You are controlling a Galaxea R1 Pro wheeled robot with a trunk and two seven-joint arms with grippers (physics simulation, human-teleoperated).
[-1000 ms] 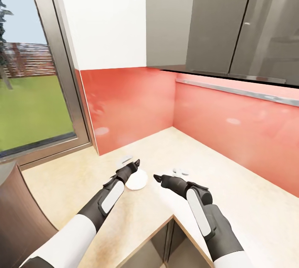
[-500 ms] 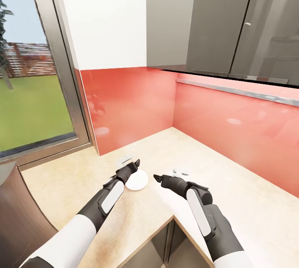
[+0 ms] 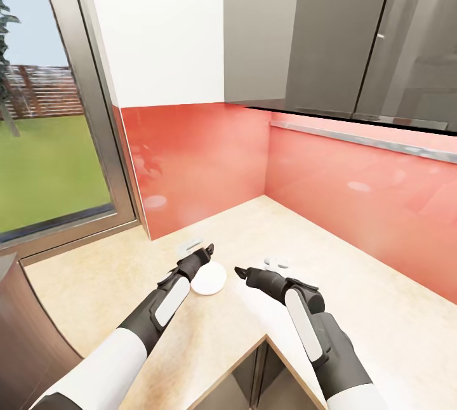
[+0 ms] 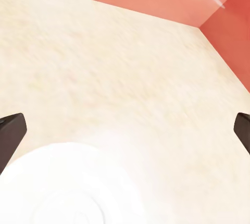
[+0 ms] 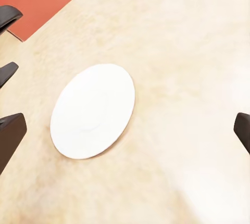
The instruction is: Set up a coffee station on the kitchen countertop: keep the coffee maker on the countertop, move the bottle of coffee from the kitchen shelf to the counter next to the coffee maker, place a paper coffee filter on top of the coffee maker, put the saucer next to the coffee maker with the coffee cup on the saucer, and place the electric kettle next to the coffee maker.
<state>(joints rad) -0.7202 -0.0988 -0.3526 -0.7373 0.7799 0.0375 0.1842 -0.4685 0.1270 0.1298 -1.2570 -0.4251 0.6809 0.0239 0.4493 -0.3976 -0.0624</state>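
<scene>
A: What is being seen on the kitchen countertop (image 3: 355, 308) in the head view?

B: The saucer (image 3: 211, 278) is being shown lying flat on the beige worktop, out from the corner formed by the red backsplash (image 3: 209, 162). A small white thing (image 3: 192, 245) is lying just beyond the left gripper (image 3: 209, 249), and another small white object (image 3: 277, 263) is sitting just past the right gripper (image 3: 239, 271); neither can be told apart clearly.

A: How are the grippers being held?

B: The left gripper is being held by the far edge of the saucer, its fingers (image 4: 10, 133) being spread wide in its wrist view, with nothing being gripped. The right gripper is being held just beside the saucer, its fingers (image 5: 10, 133) likewise being spread far apart and nothing being clasped between them.

A: Is the saucer being touched?

B: Contact cannot be told; in the right wrist view the saucer (image 5: 94, 110) is being seen whole on the counter, the left gripper's fingertips (image 5: 8, 15) being poised by its far rim
</scene>
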